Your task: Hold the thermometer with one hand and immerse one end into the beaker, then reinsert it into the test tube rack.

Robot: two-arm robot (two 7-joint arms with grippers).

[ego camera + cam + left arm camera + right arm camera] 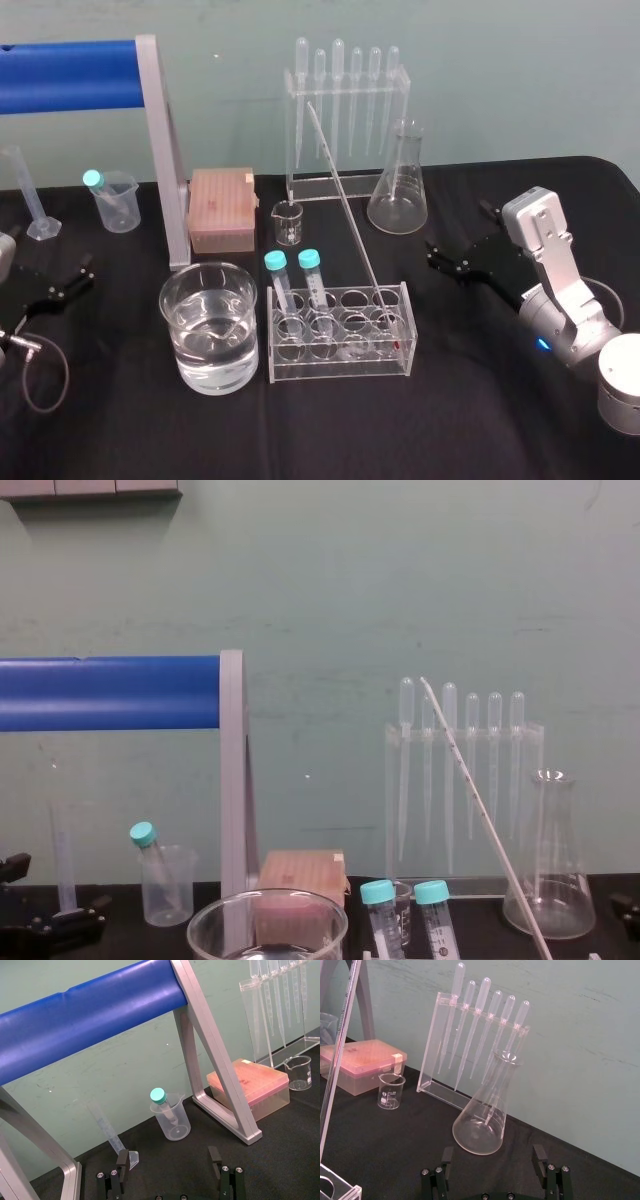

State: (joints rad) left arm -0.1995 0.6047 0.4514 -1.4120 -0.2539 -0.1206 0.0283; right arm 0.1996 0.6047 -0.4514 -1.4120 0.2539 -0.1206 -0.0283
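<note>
The thermometer point(350, 215) stands slanted in the clear test tube rack point(340, 367) at the table's middle, red tip down at the rack's right end, top leaning back toward the pipettes. It also crosses the chest view as the thermometer point(480, 805) and the right wrist view as the thermometer point(337, 1055). The wide beaker point(208, 266), partly filled with water, stands just left of the rack. My right gripper point(458, 232) is open and empty to the right of the rack, well apart from it; its fingers point(447, 1156) face the flask. My left gripper point(55, 285) rests open at the far left.
Two teal-capped tubes point(280, 275) stand in the rack's left end. Behind are a conical flask point(398, 195), a pipette stand point(345, 100), a small beaker point(288, 222), a pink tip box point(222, 208) and a blue-barred metal frame point(160, 150). A plastic cup point(115, 200) stands far left.
</note>
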